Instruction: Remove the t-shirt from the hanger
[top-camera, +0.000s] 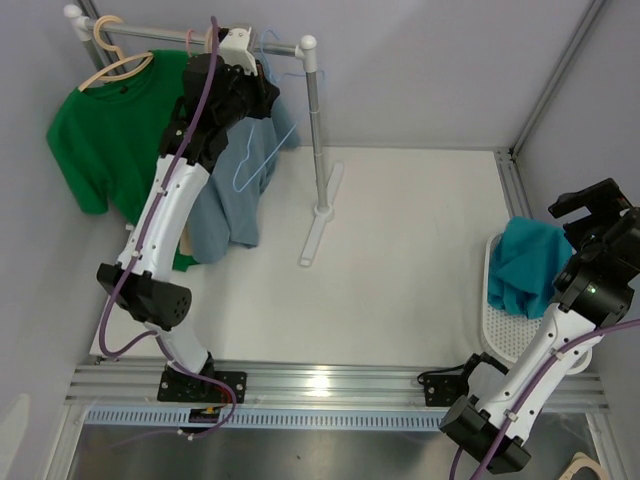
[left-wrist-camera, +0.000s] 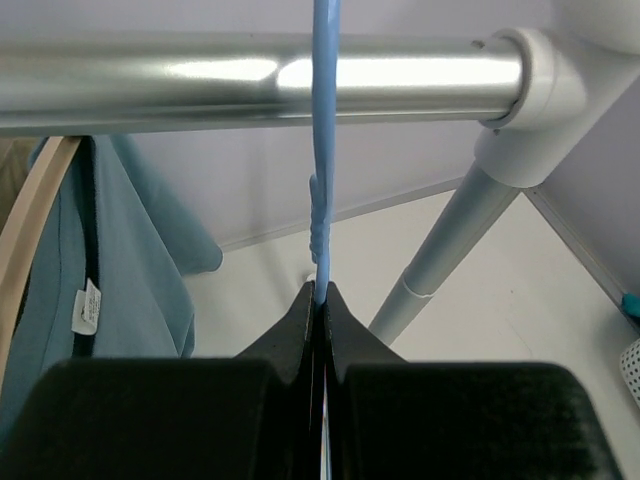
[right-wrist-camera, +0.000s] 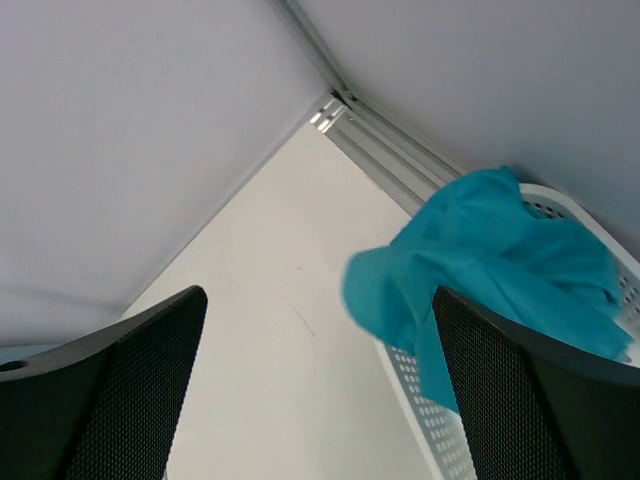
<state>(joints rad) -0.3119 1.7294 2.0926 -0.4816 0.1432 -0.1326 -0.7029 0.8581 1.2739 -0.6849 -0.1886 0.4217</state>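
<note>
A: How many t-shirts?
B: Three; a green t-shirt (top-camera: 115, 130) on one wooden hanger (top-camera: 115, 60), upper left; a grey-blue t-shirt (top-camera: 225, 215) beside it, under the rail (left-wrist-camera: 200, 85); a teal t-shirt (top-camera: 525, 265) heaped in the white basket (top-camera: 505, 335), right edge.
A: The grippers?
B: Left gripper (left-wrist-camera: 320, 295) pinched tight on one thin blue hanger (left-wrist-camera: 325, 150) at the rail; right gripper (right-wrist-camera: 318, 300) spread wide near the basket, gripping nothing.

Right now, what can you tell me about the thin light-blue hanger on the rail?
The thin light-blue hanger looks like slim plastic or coated wire and appears bare. Its hook loops over the silver metal rail, neck hanging straight down. The left tool is shut on that neck just below the rail. From above, its triangular frame hangs beside a grey-blue shirt.
</note>
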